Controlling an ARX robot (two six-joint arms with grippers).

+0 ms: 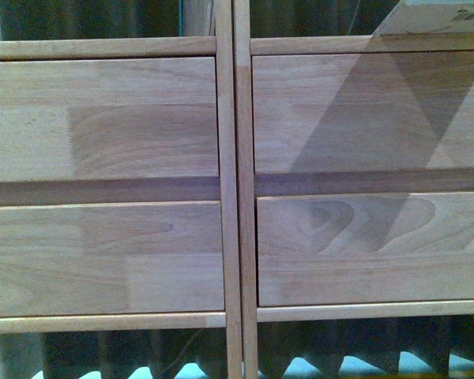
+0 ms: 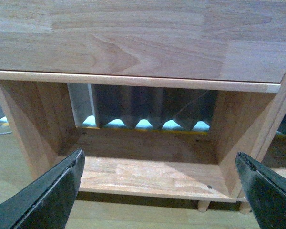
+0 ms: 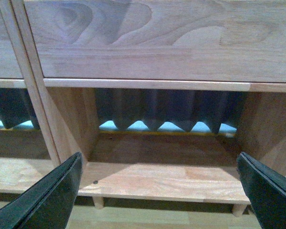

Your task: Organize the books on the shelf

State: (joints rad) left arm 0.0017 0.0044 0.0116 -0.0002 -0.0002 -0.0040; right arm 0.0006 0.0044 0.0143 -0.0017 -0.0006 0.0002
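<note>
Shelf [image 1: 221, 158] fills front view, drawer fronts only; a book [image 1: 446, 16] sits in the upper right compartment. Left hand [image 2: 162, 191] and right hand [image 3: 159, 191] both spread wide, holding nothing, each facing a bare bottom compartment.

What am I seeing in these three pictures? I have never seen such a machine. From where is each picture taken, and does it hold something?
The machine is a robot with two arms, each ending in a gripper. The front view comes from a camera on its body: it shows only the wooden shelf, with plain drawer fronts in two columns, and a pale object at the top right, too cut off to identify. The other two pictures come from cameras on the wrists. In each, the two dark fingers at the lower corners belong to the left gripper and the right gripper. Both are wide open and hold nothing. Each looks into an empty bottom compartment of the shelf. No book shows clearly anywhere.
</note>
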